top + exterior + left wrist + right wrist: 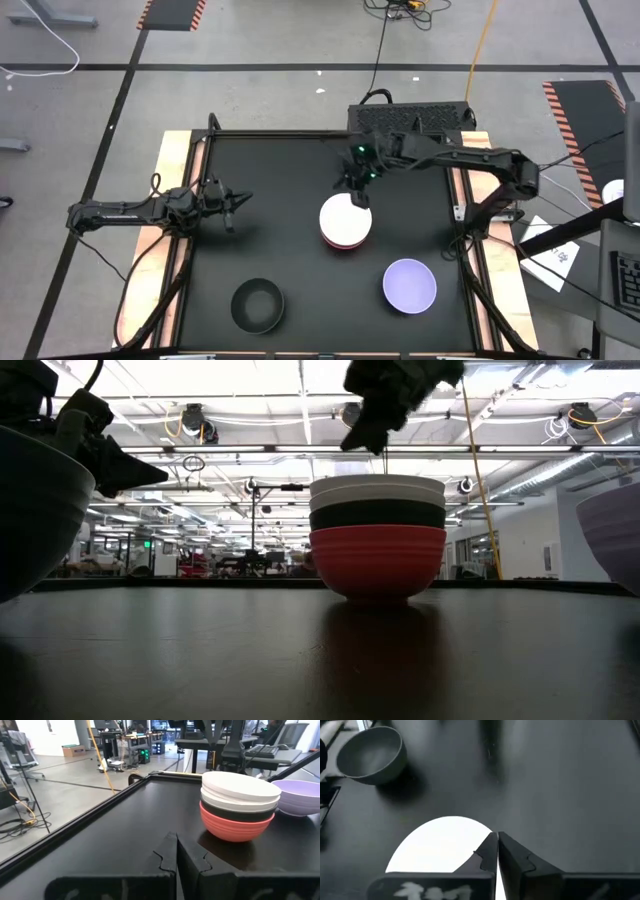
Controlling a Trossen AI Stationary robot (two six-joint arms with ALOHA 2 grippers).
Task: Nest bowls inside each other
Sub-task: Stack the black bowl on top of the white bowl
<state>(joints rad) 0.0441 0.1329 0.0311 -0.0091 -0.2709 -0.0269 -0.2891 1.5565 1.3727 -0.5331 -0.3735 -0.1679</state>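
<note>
A stack of nested bowls (345, 222) stands mid-table: a red one at the bottom (378, 560), a black one in it (377, 514), two white ones on top (377, 487). A single black bowl (257, 304) sits near the near edge on the left. A lavender bowl (409, 284) sits near the near edge on the right. My right gripper (355, 192) hovers shut just above the stack's far rim (365, 438), with the white bowl (440, 845) below its fingers. My left gripper (236, 204) is shut, raised over the table's left part, pointing at the stack (237, 807).
The black table mat (290, 170) has a raised black frame (280, 134) around it. Wooden strips (168, 170) run along its left and right sides. Bare mat lies between the stack and the two single bowls. The room beyond holds benches and cables.
</note>
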